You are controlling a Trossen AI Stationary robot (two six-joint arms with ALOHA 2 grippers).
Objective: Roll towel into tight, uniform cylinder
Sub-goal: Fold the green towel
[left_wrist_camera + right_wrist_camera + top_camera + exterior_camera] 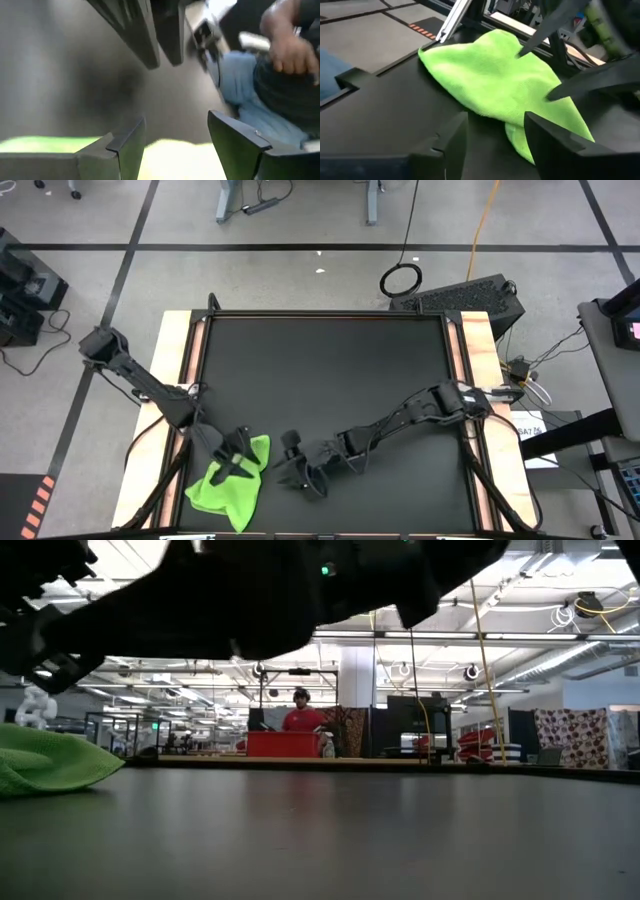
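Note:
The lime-green towel lies loosely crumpled on the black table near its near left corner; it also shows in the low view and the right wrist view. My left gripper is open over the towel's far right part, with its two fingertips spread down at the cloth. Green shows under its fingers in the left wrist view. My right gripper is open and empty, low over the table just right of the towel and pointing at it. My left gripper comes at the towel's upper surface from above, slanting, with its fingers spread wide. I cannot tell whether the fingertips touch the cloth or hang just above it. The towel lies slack on the table.
The table's near edge and left wooden strip are close to the towel. Bare black table lies toward the far and right sides. A seated person shows beyond the table, and another person in red stands far back.

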